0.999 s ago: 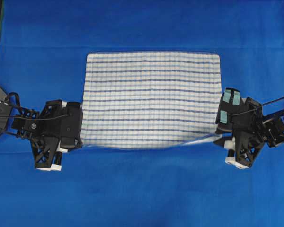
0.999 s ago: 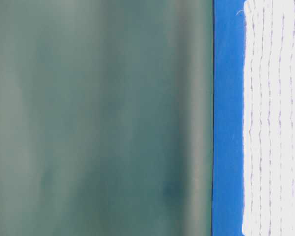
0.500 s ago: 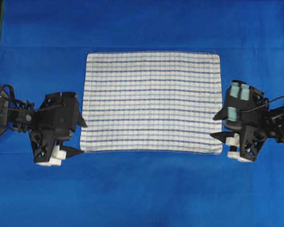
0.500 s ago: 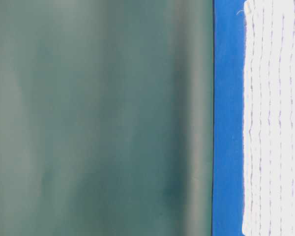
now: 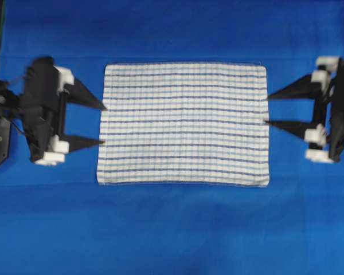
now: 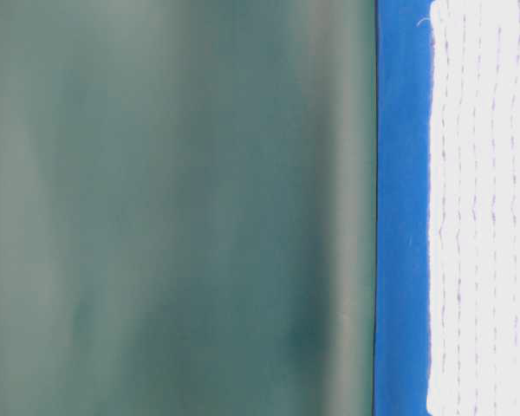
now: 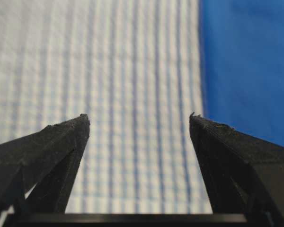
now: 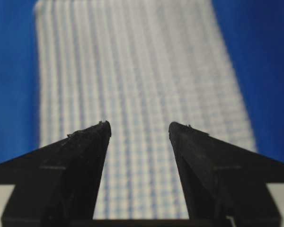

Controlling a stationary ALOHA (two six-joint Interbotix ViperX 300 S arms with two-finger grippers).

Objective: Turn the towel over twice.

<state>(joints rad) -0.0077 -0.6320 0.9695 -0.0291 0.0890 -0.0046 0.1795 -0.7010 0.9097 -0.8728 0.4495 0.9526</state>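
Towel (image 5: pixel 183 123) is lying flat and square-edged in the middle of the blue table covering (image 5: pixel 172 229), with bare blue showing on every side. Left gripper (image 5: pixel 103 124) and right gripper (image 5: pixel 266 109) are hovering at its short edges, jaws spread wide, gripping nothing.

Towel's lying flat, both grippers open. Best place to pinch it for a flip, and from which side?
Probably the two near corners of the towel, one per arm. It lies flat and spread on the blue cover, so only hemmed edges offer a lip. The left gripper and right gripper, jaws open, already face its short sides; come in low from those sides.
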